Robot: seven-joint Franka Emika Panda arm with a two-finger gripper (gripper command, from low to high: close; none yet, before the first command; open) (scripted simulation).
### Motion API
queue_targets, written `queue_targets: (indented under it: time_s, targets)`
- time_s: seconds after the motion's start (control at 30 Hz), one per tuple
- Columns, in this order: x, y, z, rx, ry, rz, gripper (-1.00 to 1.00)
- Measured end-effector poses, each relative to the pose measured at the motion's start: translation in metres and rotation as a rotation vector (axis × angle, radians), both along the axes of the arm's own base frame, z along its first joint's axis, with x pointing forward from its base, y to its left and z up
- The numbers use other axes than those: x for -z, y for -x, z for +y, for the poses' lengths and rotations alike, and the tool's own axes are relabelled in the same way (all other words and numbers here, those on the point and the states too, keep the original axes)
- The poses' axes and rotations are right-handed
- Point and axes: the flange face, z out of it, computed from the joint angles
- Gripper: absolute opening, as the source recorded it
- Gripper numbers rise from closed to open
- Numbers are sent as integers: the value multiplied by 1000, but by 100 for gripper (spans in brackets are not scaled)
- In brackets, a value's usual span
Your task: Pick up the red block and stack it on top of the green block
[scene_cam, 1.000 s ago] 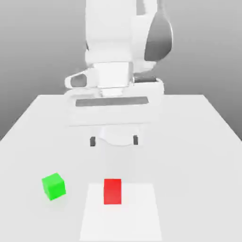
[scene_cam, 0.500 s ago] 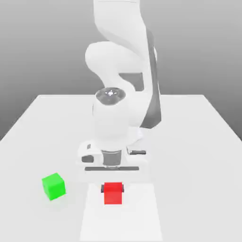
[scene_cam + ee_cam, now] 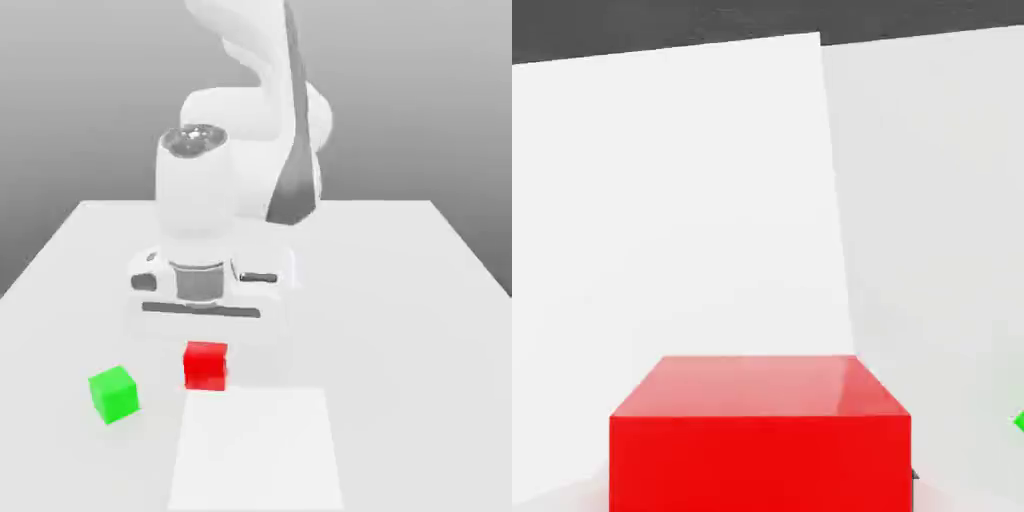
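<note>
Gripping the red block (image 3: pixel 206 374) between its fingers, our gripper (image 3: pixel 206 352) is closed down to the block's width. We see the block hanging under the hand in the exterior view, just beyond the far edge of the white square (image 3: pixel 256 450) and toward the exterior view's left. We judge it to be clear of the table (image 3: pixel 400 350), though we cannot tell how high it hangs.

The green block (image 3: pixel 114 395) sits on the table farther to the exterior view's left, nearer the camera than the hand, turned at an angle, with nothing on top of it. The two blocks are apart.

So we count the pick as done and the stacking as left: roughly the halfway point, in our judgement. What remains for us is to carry the red block over the green one, line it up, lower it until it rests flat, let go and back away.
</note>
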Motion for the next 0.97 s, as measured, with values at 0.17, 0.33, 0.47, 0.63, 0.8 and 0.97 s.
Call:
queue_targets:
  time_s: [0.17,0.33,0.47,0.63,0.8,0.97]
  targets:
    - [-14,19,-69,214,-3,1,-100]
    - [-5,29,-97,303,-10,0,-100]
    - [17,27,-98,303,-11,-3,-100]
    - [47,32,-98,309,-6,3,100]
    - [47,32,-98,309,-6,3,100]
    - [30,29,-99,308,-10,-1,100]
